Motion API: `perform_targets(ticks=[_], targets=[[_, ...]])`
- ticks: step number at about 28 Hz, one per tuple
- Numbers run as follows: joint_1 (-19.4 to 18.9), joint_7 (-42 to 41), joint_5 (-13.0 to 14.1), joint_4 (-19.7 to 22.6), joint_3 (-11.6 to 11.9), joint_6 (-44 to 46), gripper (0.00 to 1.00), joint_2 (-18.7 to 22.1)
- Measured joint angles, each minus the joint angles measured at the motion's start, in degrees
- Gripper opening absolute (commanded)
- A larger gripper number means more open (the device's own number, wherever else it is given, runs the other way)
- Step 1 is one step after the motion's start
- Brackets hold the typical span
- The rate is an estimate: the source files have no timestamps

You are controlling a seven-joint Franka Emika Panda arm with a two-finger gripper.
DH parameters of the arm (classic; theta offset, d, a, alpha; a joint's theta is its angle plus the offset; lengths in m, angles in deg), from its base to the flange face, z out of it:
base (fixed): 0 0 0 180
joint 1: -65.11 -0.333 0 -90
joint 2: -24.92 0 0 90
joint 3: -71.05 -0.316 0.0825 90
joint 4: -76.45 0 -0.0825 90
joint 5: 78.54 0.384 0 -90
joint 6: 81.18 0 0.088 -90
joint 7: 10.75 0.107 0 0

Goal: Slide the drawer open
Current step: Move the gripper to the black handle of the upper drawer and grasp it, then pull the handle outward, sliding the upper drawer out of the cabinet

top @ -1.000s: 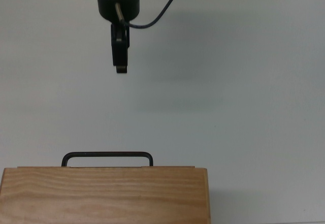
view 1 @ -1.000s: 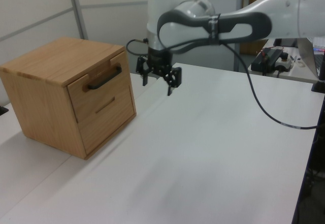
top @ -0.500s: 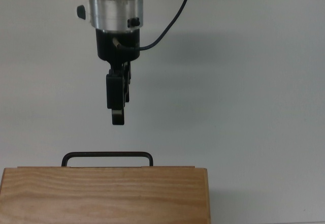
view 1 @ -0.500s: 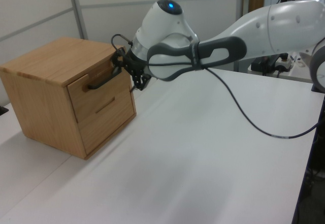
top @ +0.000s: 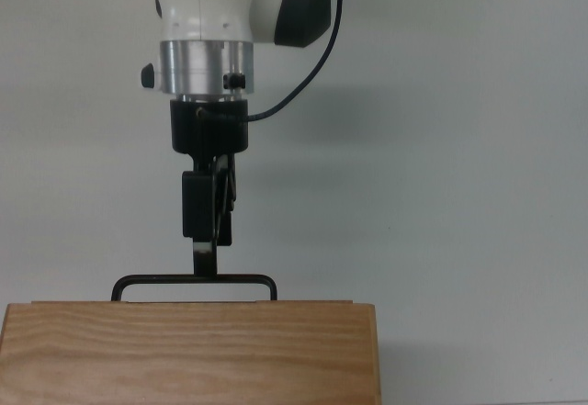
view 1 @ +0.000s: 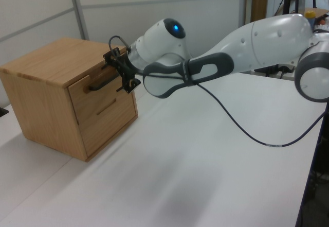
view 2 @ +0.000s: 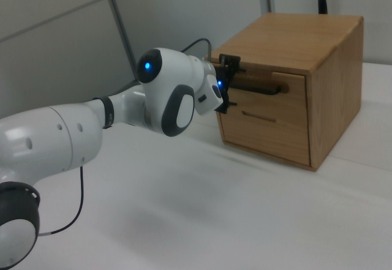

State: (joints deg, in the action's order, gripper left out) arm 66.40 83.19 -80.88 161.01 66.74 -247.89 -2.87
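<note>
The wooden cabinet (view 1: 49,62) stands at the left view's left and the top view's bottom (top: 188,350). Its upper drawer (view 1: 105,90) sits pushed in, front panel level with the cabinet face. A thin black bar handle (top: 147,279) runs across that panel, and shows too in the right view (view 2: 263,88). My gripper (view 1: 122,72) is open, one finger above the bar and one below it, at the handle's middle. In the top view the stacked fingers (top: 204,256) reach the bar about at its middle. The right view has the gripper (view 2: 228,84) against the drawer front (view 2: 288,95).
A second, lower drawer (view 1: 110,116) with a slot pull sits beneath. A black cable (view 1: 247,129) loops from the wrist over the white table (view 1: 195,175). Wall panels (view 1: 41,5) rise behind the cabinet. Boxes and gear (view 1: 275,57) stand at the left view's far right.
The arm has moved toward the cabinet; the gripper travelled from mid-table to the handle and now straddles the bar. The drawer has not moved.
</note>
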Motion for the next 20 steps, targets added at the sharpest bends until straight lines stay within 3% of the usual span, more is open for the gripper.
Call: perform_targets(ticks=[2, 3, 6, 7, 8, 12, 20], targets=[[0.1, 0.0, 0.2, -0.1, 0.0, -2.0, 0.92, -1.0], [0.1, 0.0, 0.3, -0.2, 0.0, -2.9, 0.81, -1.5], [0.3, 0.0, 0.3, -0.4, 0.1, -5.4, 0.63, -2.9], [0.4, 0.0, 0.3, -0.4, 0.1, -5.8, 0.54, -3.1], [0.4, 0.0, 0.3, -0.4, 0.1, -6.0, 0.38, -3.3], [0.6, 0.0, 1.0, -0.7, 0.1, -6.2, 0.0, -3.4], [0.8, 0.0, 1.2, -1.6, 0.1, -6.2, 0.0, -3.4]])
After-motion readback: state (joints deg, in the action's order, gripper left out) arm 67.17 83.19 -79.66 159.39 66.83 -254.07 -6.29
